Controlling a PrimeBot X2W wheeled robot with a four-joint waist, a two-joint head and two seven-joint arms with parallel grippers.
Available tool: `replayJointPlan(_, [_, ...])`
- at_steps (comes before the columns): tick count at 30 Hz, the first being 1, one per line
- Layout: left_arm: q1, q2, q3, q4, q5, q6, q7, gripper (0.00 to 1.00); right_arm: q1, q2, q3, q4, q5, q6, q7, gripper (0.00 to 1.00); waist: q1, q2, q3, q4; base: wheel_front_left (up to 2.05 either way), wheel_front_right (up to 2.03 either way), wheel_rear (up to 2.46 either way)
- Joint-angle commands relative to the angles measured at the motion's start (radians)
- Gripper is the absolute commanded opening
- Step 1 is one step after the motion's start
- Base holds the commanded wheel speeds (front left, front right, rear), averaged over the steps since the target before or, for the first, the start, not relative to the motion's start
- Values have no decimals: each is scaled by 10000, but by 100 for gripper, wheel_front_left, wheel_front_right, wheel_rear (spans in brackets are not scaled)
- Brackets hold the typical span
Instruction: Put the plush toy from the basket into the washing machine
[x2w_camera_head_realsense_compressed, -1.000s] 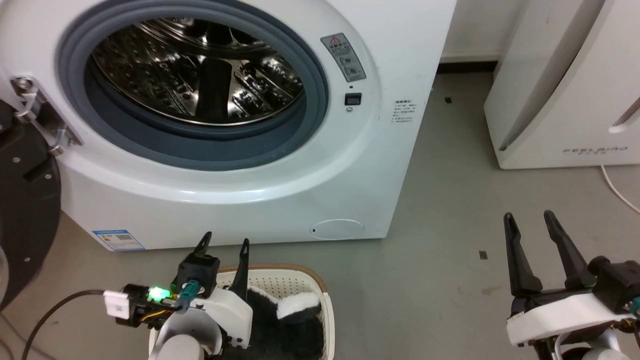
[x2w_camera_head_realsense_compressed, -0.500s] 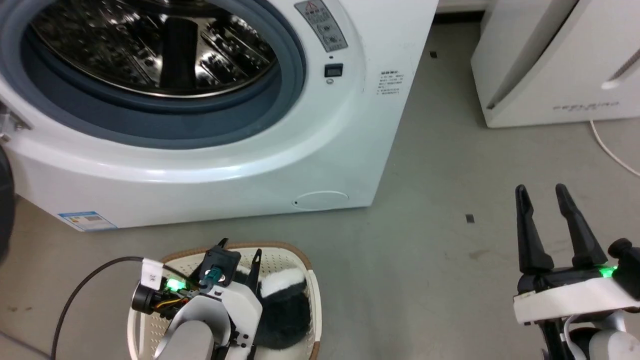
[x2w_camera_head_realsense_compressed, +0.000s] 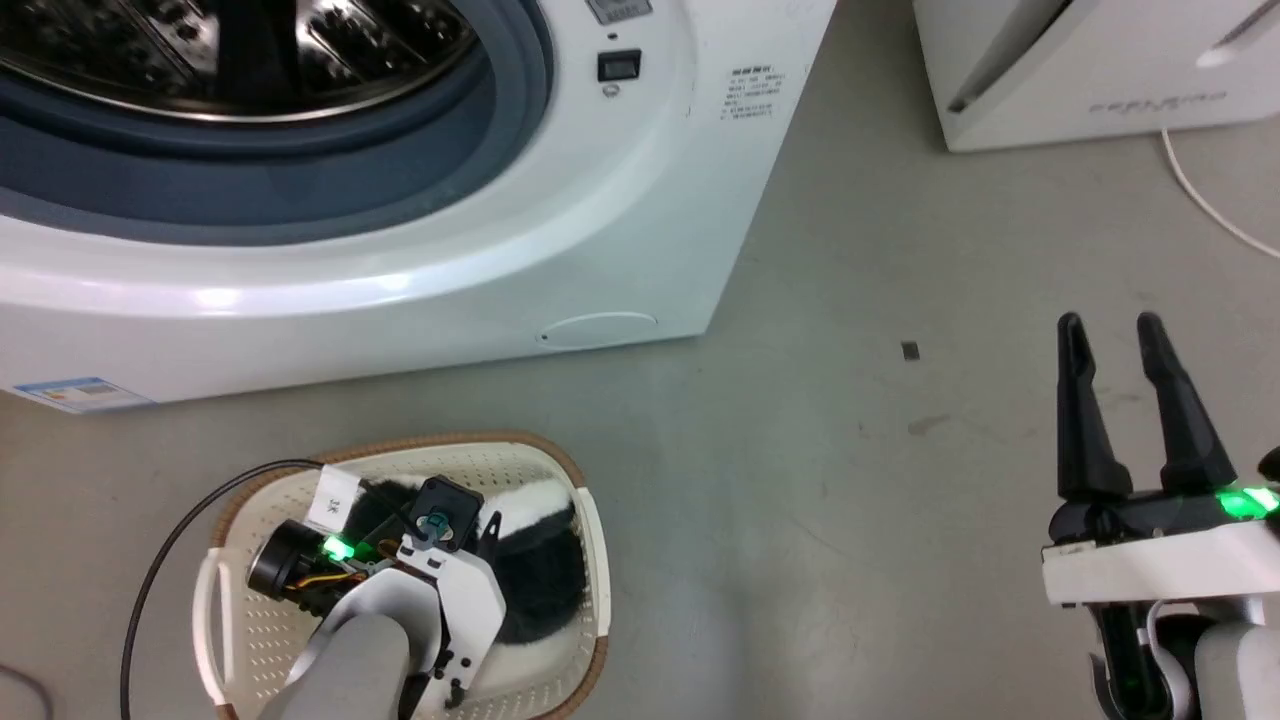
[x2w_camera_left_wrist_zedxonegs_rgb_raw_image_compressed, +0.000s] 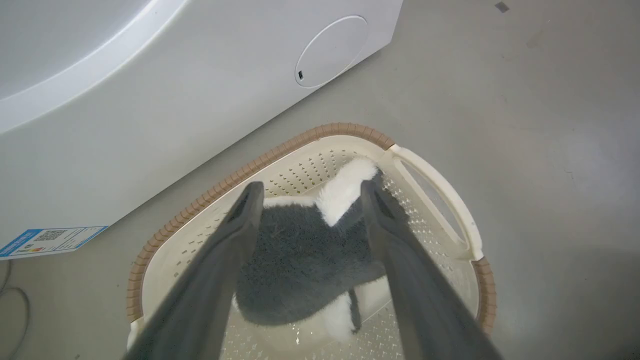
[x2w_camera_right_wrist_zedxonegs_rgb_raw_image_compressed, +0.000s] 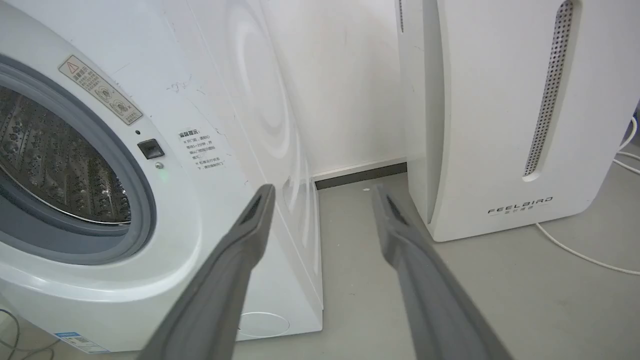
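The black and white plush toy (x2w_camera_head_realsense_compressed: 545, 560) (x2w_camera_left_wrist_zedxonegs_rgb_raw_image_compressed: 300, 260) lies in the cream basket (x2w_camera_head_realsense_compressed: 480, 445) (x2w_camera_left_wrist_zedxonegs_rgb_raw_image_compressed: 300, 140), which stands on the floor in front of the washing machine (x2w_camera_head_realsense_compressed: 400, 270) (x2w_camera_left_wrist_zedxonegs_rgb_raw_image_compressed: 150, 100) (x2w_camera_right_wrist_zedxonegs_rgb_raw_image_compressed: 225, 125). The machine's porthole is uncovered and shows the grey gasket and steel drum (x2w_camera_right_wrist_zedxonegs_rgb_raw_image_compressed: 50, 165). My left gripper (x2w_camera_head_realsense_compressed: 470, 520) (x2w_camera_left_wrist_zedxonegs_rgb_raw_image_compressed: 311, 186) hangs open above the basket, its fingers pointing down over the toy with nothing between them. My right gripper (x2w_camera_head_realsense_compressed: 1109, 322) (x2w_camera_right_wrist_zedxonegs_rgb_raw_image_compressed: 324, 189) is open and empty over bare floor at the right.
A white FEELBIRD appliance (x2w_camera_head_realsense_compressed: 1080, 70) (x2w_camera_right_wrist_zedxonegs_rgb_raw_image_compressed: 500, 125) stands right of the washer, with a white cable (x2w_camera_head_realsense_compressed: 1200, 200) (x2w_camera_right_wrist_zedxonegs_rgb_raw_image_compressed: 585, 255) trailing on the floor. My left arm's black cable (x2w_camera_head_realsense_compressed: 150, 590) loops beside the basket. Grey floor stretches between basket and right gripper.
The head camera has tilted down, so the washer slid up the picture. My left gripper has dropped toward the basket and hangs above the toy. It stays open.
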Motion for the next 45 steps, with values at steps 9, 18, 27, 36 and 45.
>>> replayJointPlan(9, [-1106,429,-906,1144,422,-191,580,100,-603,-7,-18,-284,548,-4,-310,100,-2,0,1237,-381,0,0,0])
replayJointPlan(18, [-1878,748,-1452,1969,491,-323,970,100,-976,-8,-38,-437,980,-5,-477,100,-2,0,2254,-680,0,0,0])
replayJointPlan(27, [-2815,1038,-2019,2999,470,-272,896,100,-1404,-8,-138,-619,1496,-6,-686,100,-2,0,3336,-1006,0,0,0])
replayJointPlan(36, [-3546,1349,-2437,3823,424,-47,648,100,-1689,-9,-122,-765,1876,-6,-854,100,-2,0,4117,-1290,0,0,0])
replayJointPlan(45, [-4245,1746,-2873,4746,259,-115,783,100,-1953,-10,-56,-842,2330,-7,-1041,100,-2,0,4889,-1614,0,0,0])
